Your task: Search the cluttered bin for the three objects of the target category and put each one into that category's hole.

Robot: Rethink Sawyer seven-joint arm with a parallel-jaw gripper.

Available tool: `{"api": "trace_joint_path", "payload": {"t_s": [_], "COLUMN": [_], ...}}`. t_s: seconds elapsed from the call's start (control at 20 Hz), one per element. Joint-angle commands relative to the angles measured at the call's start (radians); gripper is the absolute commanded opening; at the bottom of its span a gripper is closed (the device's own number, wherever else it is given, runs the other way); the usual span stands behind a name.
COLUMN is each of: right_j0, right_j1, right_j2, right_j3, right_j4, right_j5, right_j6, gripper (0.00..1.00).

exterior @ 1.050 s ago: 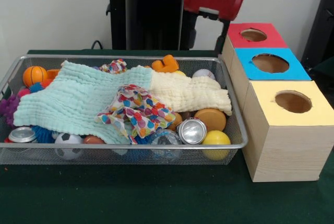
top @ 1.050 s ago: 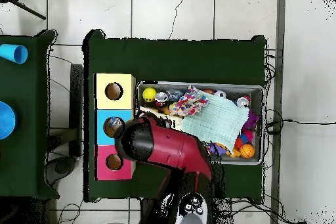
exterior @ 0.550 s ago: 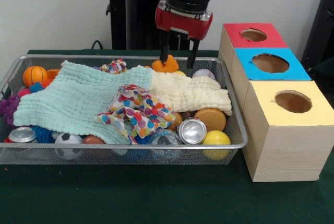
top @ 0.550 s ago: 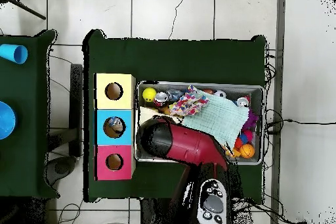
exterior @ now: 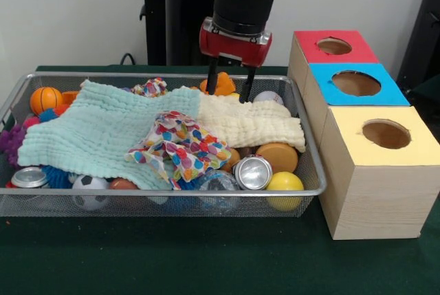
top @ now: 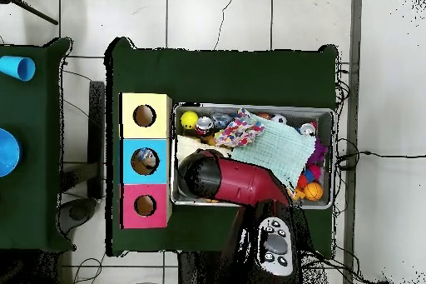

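Note:
My gripper (exterior: 228, 89) hangs open over the back of the wire bin (exterior: 165, 192), its fingers (exterior: 212, 82) straddling an orange toy (exterior: 223, 84) just above the cream cloth (exterior: 251, 123); whether they touch the toy I cannot tell. A mint cloth (exterior: 103, 130) and a polka-dot cloth (exterior: 182, 145) cover much of the clutter. Showing around them are a small basketball (exterior: 45, 99), a soccer ball (exterior: 89, 189), a can (exterior: 253, 172), a yellow ball (exterior: 284, 185) and a white ball (exterior: 268, 97). In the overhead view the red arm (top: 229, 182) hides the gripper.
Three wooden boxes with holes stand beside the bin: red (exterior: 352, 42), blue (exterior: 385, 92) and yellow (exterior: 412, 147). From overhead they line up as yellow (top: 129, 116), blue (top: 129, 161) and red (top: 129, 206), with something showing in the blue hole. A second can (exterior: 29, 177) lies at the bin's front left.
The arm swung from beside the boxes to over the bin's back, and the gripper has dropped lower around the orange toy. The bin's contents have not moved.

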Motion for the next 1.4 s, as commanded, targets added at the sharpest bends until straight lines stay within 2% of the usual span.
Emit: {"api": "trace_joint_path", "payload": {"t_s": [0.05, 0.85, 1.4], "right_j0": [-0.075, -0.193, -0.263], "right_j1": [0.042, 0.054, 0.092], "right_j2": [0.103, 0.183, 0.238], "right_j3": [-0.027, -0.077, -0.149], "right_j4": [-0.092, -0.204, -0.275], "right_j5": [-0.028, 0.005, 0.036], "right_j6": [-0.021, -0.054, -0.086], "gripper": [1.00, 1.00, 1.00]}}
